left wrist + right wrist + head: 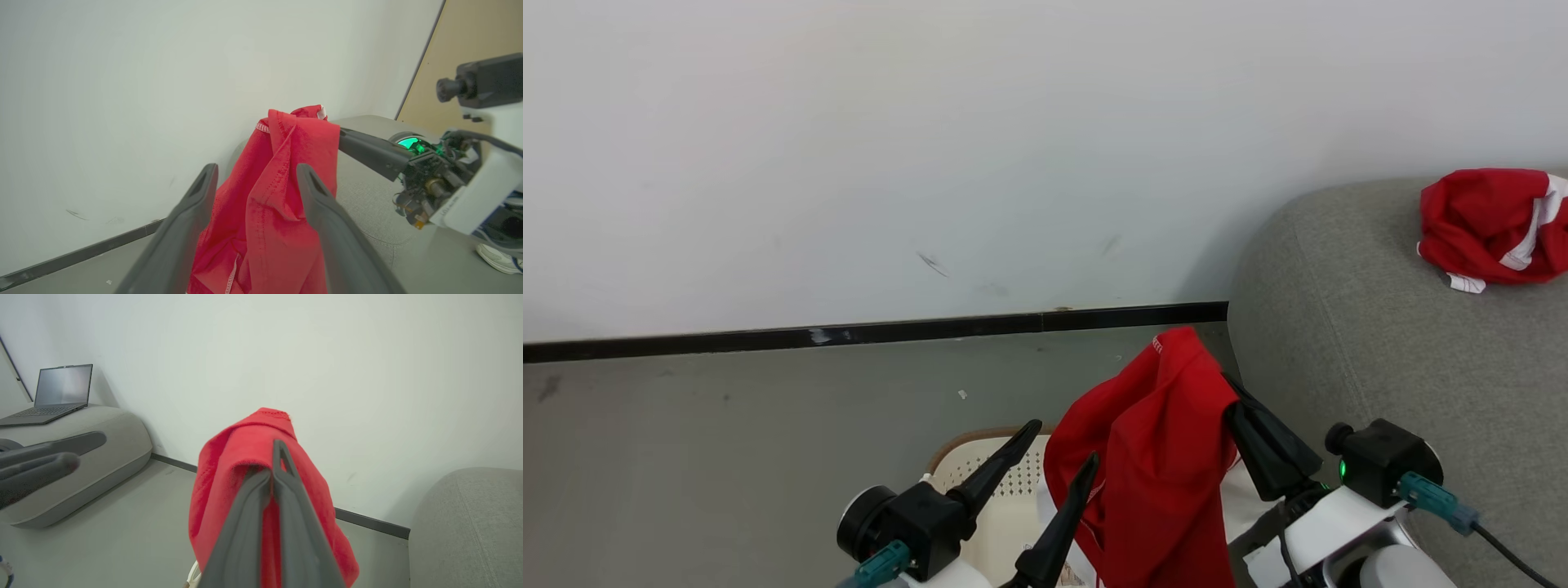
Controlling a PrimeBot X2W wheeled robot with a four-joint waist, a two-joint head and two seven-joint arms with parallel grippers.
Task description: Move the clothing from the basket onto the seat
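Note:
A red piece of clothing (1156, 457) hangs over the basket (970, 467), pinched at its top by my right gripper (1230, 390), which is shut on it. The right wrist view shows those fingers (273, 461) closed on the red fabric (229, 469). My left gripper (1060, 445) stands open just left of the cloth. In the left wrist view it (256, 171) frames the hanging clothing (282, 171), and whether it touches is unclear. A second red-and-white garment (1494, 224) lies crumpled on the grey seat (1339, 343) at the right.
A white wall with a dark skirting strip (866, 333) runs behind, above grey floor (727, 441). The right wrist view shows a laptop (61, 390) on a low grey cushion (110, 457) at the left. A white shoe (498, 258) sits at the edge.

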